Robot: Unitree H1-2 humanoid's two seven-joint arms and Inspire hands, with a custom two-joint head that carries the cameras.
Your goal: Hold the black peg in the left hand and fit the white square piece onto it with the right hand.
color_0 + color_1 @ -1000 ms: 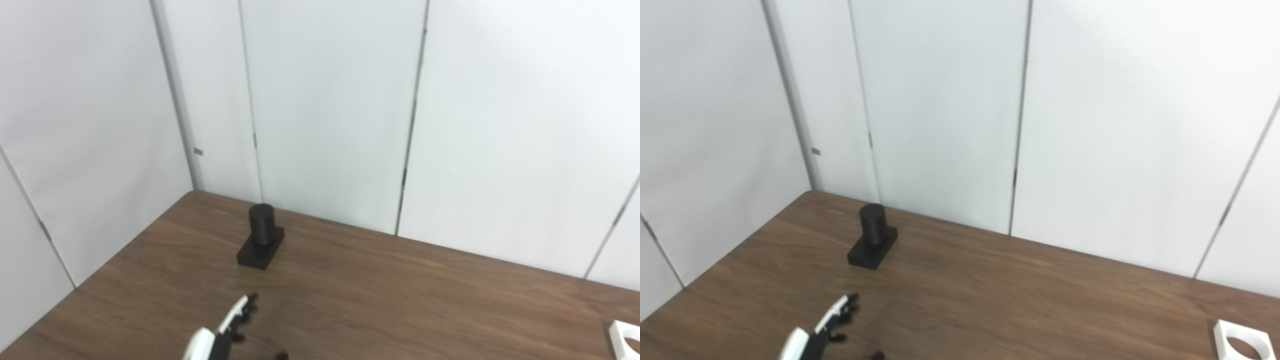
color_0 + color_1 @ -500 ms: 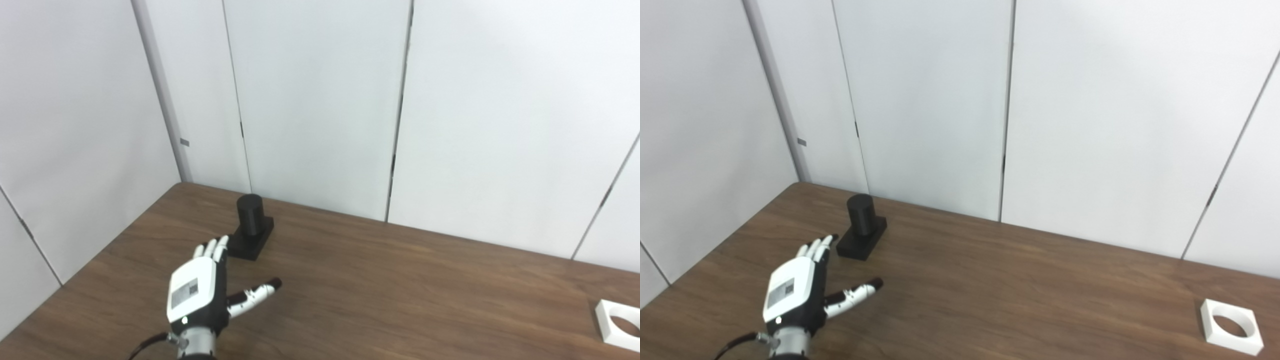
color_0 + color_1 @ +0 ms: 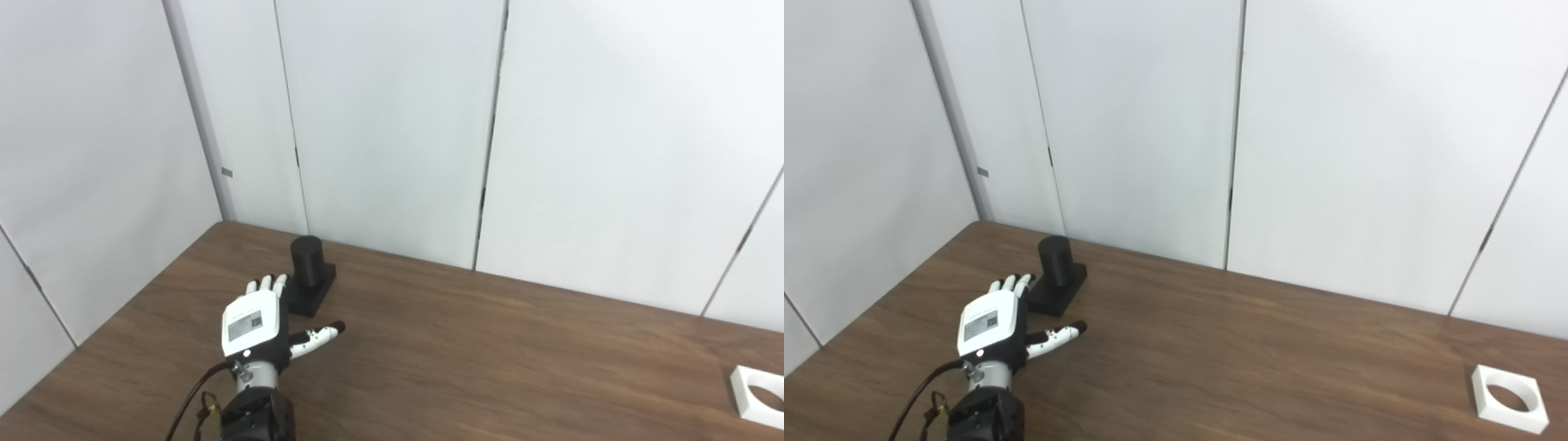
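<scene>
Here, left hand [image 3: 254, 321] at lower left of frame, fingers [image 3: 266, 283] spread wide and empty, thumb out to the right, tips just beside the black peg [image 3: 306, 260] on its square base. Peg stands upright near the bench's [image 3: 490, 355] far-left corner. White square piece [image 3: 1510, 399] lies well apart, lower right edge. Right hand not in view. Risk: fingers coming in low could nudge the base, sliding or toppling the peg before any hold.
</scene>
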